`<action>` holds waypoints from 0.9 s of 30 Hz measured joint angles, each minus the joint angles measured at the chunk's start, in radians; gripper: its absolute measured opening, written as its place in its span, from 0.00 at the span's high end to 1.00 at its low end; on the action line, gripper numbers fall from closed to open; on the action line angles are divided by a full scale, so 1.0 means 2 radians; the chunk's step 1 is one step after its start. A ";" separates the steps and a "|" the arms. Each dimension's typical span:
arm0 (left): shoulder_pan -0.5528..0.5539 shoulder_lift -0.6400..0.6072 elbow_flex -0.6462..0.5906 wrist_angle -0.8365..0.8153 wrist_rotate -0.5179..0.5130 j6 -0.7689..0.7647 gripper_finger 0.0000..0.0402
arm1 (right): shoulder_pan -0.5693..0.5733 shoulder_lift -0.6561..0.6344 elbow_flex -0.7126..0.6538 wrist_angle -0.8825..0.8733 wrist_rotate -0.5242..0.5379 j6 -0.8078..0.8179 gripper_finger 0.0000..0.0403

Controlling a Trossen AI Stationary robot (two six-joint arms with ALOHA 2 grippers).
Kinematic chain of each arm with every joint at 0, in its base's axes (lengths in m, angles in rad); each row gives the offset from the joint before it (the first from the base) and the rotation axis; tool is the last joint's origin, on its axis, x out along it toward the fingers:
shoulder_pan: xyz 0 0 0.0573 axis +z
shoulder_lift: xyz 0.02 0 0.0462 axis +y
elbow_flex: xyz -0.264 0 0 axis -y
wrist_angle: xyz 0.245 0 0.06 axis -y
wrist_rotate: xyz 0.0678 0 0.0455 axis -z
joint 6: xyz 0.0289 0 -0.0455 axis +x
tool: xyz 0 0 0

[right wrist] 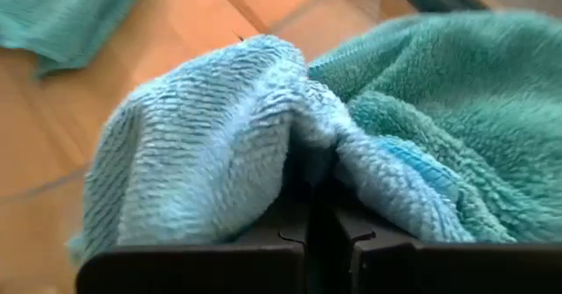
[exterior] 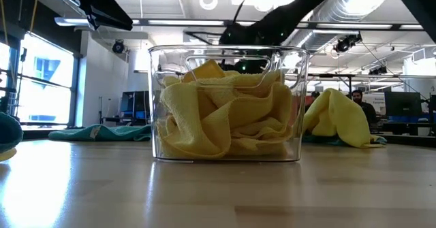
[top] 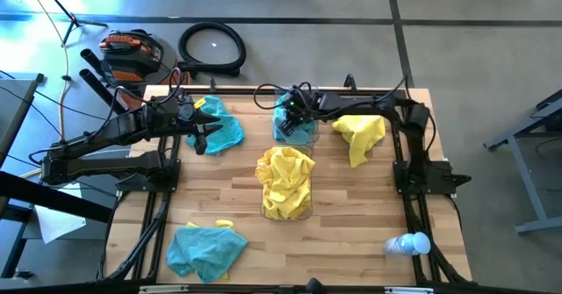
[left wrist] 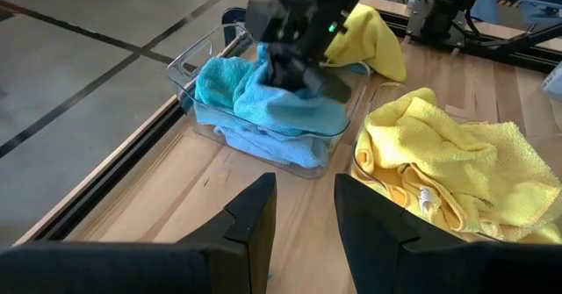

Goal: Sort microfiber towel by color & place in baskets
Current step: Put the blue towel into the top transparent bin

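Clamped in my right gripper (right wrist: 320, 208) is a fold of teal towel (right wrist: 263, 127): the 2 dark fingers are pressed together with the fuzzy cloth bunched between them. That gripper (top: 290, 111) sits over the far basket (top: 307, 137), the clear bin just beyond the near basket (top: 285, 213) as seen from the table's front edge, and the held towel rests on the teal cloth already lying inside it. From my left wrist the same scene shows plainly: the right gripper (left wrist: 294, 61) is down in the far basket (left wrist: 189, 66), buried in the teal pile (left wrist: 228, 88).

My left gripper (top: 204, 132) hangs to the left of the far basket, above a loose teal towel (top: 224, 129) on the wood, with its fingers (left wrist: 250, 219) set apart and nothing between them (a narrow gap, not a wide one).

The near basket (exterior: 296, 105) is heaped with yellow towels (exterior: 225, 119), which spill a little over its rim in the high view. A single yellow towel (top: 358, 132) lies to the right of the far basket, partly draped near my right arm's frame. Another teal towel (top: 204, 248) lies crumpled well to the left of the near basket, close to the table's front edge. A white plastic bottle (top: 408, 243) lies on its side far to the right of the near basket.
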 joint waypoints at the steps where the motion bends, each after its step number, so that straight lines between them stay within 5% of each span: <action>1: 0.000 0.000 0.000 0.000 0.000 -0.001 0.74 | -0.002 0.006 0.000 0.000 -0.001 0.005 1.00; 6: 0.000 0.000 0.000 0.000 0.000 -0.002 0.74 | -0.007 0.022 0.002 0.002 -0.014 0.006 0.98; 14: 0.000 0.000 0.000 -0.001 0.000 -0.011 0.74 | -0.007 0.017 0.000 0.005 -0.020 0.002 0.79; 27: 0.000 0.000 0.000 -0.001 0.000 -0.014 0.74 | -0.009 -0.101 -0.002 -0.010 -0.022 -0.013 0.72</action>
